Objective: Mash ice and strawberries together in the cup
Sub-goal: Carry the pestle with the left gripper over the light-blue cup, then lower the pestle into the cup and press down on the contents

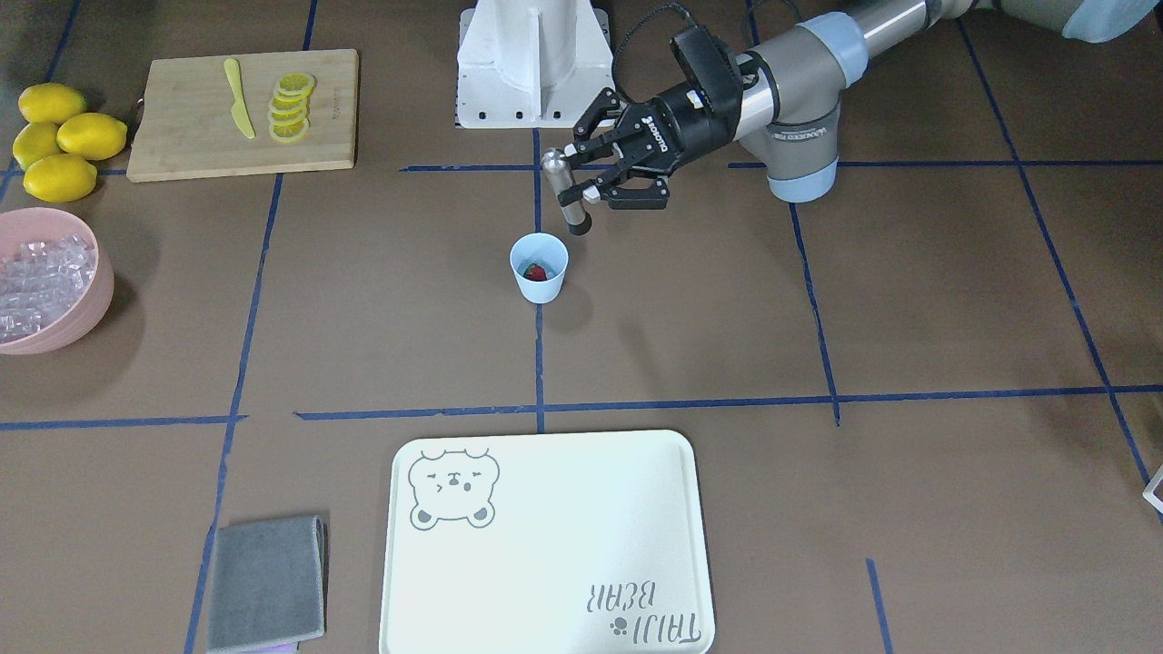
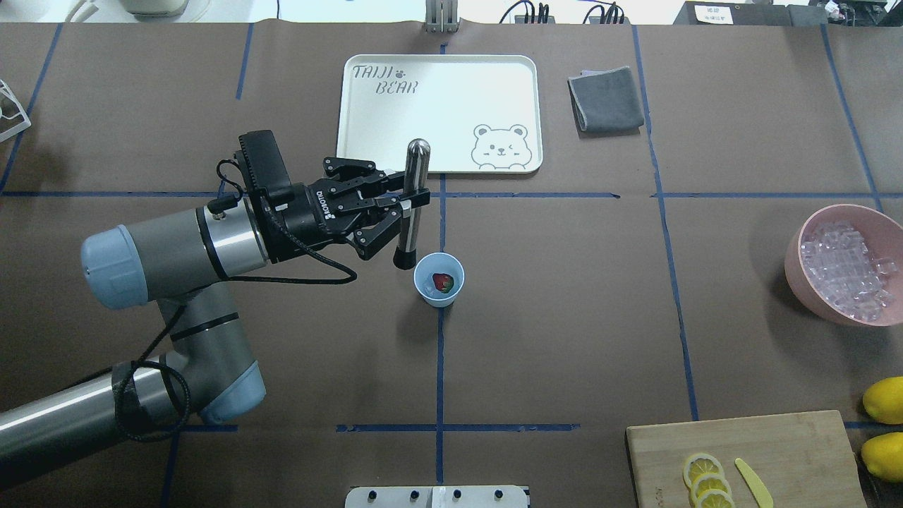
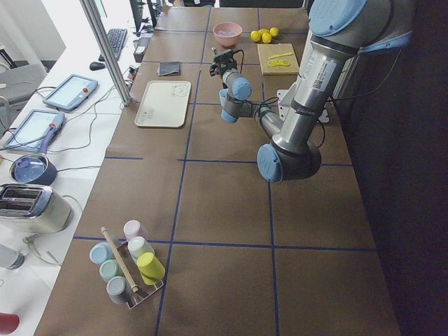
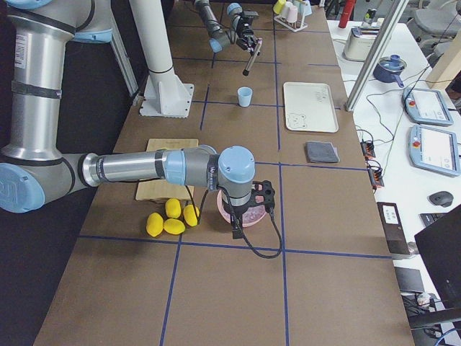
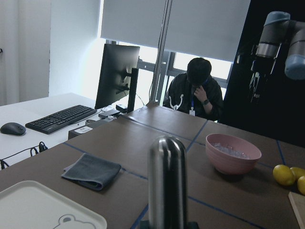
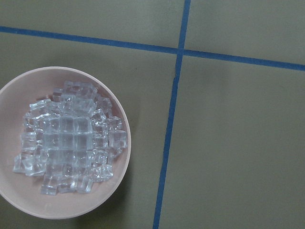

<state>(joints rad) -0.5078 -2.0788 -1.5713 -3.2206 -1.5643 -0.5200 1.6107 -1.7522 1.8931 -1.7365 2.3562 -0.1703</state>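
The pale blue cup (image 2: 426,292) stands mid-table with the red strawberry (image 2: 443,282) inside; it also shows in the front view (image 1: 538,289), strawberry (image 1: 536,271) visible. I cannot tell whether ice lies in the cup. My left gripper (image 2: 405,204) is shut on a steel muddler (image 2: 416,169) with a black tip, held tilted in the air, tip just off the cup's rim on my left side. The ice (image 6: 71,148) fills a pink bowl (image 2: 801,271) at my far right. My right gripper (image 4: 248,209) hangs over that bowl; it is open.
A white bear tray (image 2: 437,77) and a grey cloth (image 2: 607,99) lie at the far edge. A cutting board (image 2: 776,451) with lemon slices (image 2: 705,480) and a yellow knife (image 2: 751,480) sits near right, whole lemons (image 2: 885,398) beside it. A cup rack (image 3: 129,262) stands at the left end.
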